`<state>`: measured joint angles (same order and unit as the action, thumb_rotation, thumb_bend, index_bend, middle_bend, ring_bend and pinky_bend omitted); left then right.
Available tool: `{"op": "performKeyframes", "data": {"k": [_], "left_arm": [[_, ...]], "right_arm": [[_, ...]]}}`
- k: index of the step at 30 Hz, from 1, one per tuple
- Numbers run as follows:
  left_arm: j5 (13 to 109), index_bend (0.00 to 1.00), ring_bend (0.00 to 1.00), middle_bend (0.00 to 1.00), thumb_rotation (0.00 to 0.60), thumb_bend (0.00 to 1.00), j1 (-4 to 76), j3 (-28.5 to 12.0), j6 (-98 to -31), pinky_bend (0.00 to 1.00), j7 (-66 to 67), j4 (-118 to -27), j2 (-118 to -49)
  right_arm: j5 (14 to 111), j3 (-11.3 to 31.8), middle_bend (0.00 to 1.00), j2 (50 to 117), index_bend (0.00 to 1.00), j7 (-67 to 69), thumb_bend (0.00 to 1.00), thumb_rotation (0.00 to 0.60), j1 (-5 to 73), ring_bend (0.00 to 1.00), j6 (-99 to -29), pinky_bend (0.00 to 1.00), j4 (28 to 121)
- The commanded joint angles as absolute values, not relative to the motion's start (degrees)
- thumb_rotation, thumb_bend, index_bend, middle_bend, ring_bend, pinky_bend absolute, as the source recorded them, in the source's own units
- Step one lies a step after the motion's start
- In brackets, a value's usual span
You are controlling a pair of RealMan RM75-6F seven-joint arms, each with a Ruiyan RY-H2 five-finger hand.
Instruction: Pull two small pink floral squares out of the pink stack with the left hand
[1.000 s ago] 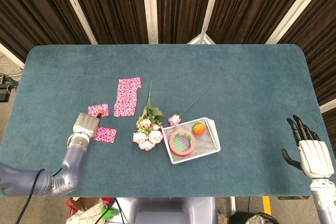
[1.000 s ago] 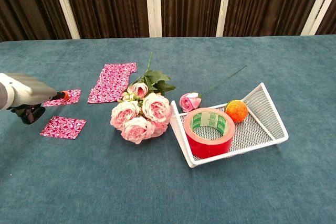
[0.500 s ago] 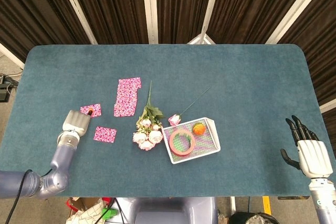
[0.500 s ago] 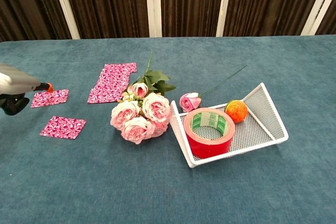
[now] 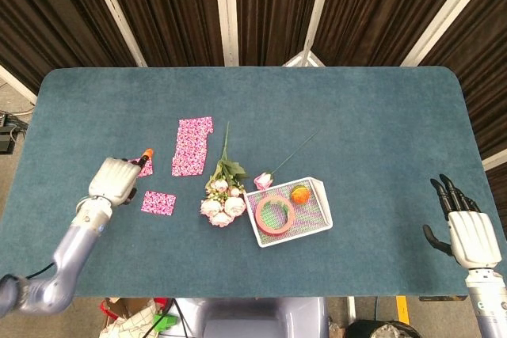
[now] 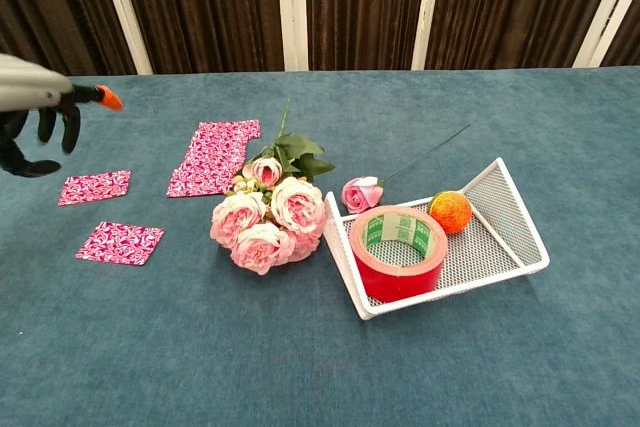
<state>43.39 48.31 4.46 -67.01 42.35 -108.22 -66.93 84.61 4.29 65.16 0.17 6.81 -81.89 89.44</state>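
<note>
From the head view, the left hand (image 5: 115,180) is hovering over the left part of the teal desk (image 5: 356,116), holding nothing, its orange-tipped finger pointing toward the pink stack (image 5: 192,146). One small pink floral square (image 5: 158,203) is lying just below the hand; the other is mostly hidden behind the hand. To the right of the stack a bouquet of pink roses (image 5: 222,199) is lying, then a single rose (image 5: 264,180) on a long stem, then a white mesh tray (image 5: 315,223) holding a red tape roll (image 5: 275,214) and an orange ball (image 5: 300,195). The right hand (image 5: 467,231) is hovering over the desk near its right edge, fingers spread, empty.

From the chest view, the left hand (image 6: 35,112) is raised above the desk, its dark fingers loosely curled and holding nothing. Both squares are lying flat beneath it, the farther square (image 6: 95,187) and the nearer one (image 6: 121,243) apart from each other, and both left of the stack (image 6: 215,155). The bouquet (image 6: 265,222) is lying between the squares and the tray (image 6: 520,237).
</note>
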Motion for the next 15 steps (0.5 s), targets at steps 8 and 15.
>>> {"op": "performKeyframes", "data": {"k": [8, 15], "left_arm": [[76.15, 0.0, 0.08, 0.1, 0.6, 0.45, 19.84, 14.0, -96.43, 0.21, 19.34, -103.53, -63.43], [77.9, 0.0, 0.04, 0.06, 0.6, 0.45, 15.96, 12.88, -95.94, 0.2, 13.1, -96.6, -65.52]], "right_arm": [[85.91, 3.88, 0.05, 65.06, 0.0, -0.11, 0.37, 0.6, 6.54, 0.15, -82.88, 0.26, 90.17], [86.07, 4.12, 0.05, 65.1, 0.0, 0.13, 0.37, 0.6, 6.16, 0.15, -84.0, 0.26, 89.82]]}}
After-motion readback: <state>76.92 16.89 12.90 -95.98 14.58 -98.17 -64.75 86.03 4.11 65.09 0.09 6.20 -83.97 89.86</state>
